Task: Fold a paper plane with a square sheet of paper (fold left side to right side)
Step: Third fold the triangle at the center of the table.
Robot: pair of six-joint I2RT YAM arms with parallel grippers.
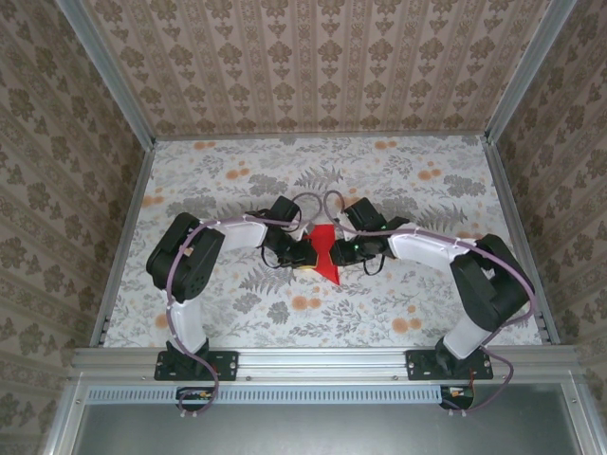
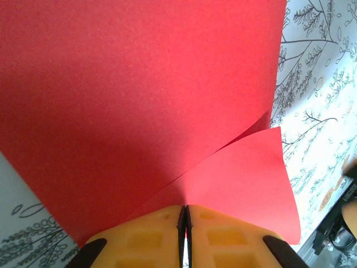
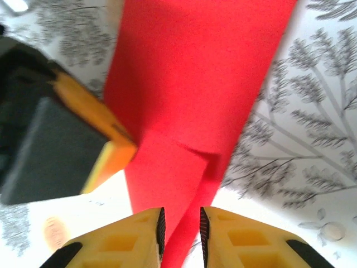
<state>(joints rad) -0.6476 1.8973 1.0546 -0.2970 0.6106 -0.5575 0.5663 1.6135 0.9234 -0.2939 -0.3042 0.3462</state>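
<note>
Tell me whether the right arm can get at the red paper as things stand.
Probably yes: the red paper sits between the slightly parted jaws of the right gripper, nothing blocking. The left gripper pinches it too.

Plain bright red square sheet of paper [image 1: 325, 254] on a flower-printed bench [image 1: 379, 313].
The sheet is one even, unmarked red on every face that shows. The bench is whitish, patterned with grey fern fronds and orange flower blotches. The left claw [image 2: 184, 211] and right claw [image 3: 180, 218] have yellow-orange fingers with black outer corners. The left arm [image 1: 190, 256] and right arm [image 1: 474, 275] are black with white covers and carry mauve cables [image 1: 171, 294]. The walls [image 1: 313, 57] wear beige wallpaper with brown damask motifs in stripes, and the frame rails [image 1: 322, 360] are silver-grey.
</note>
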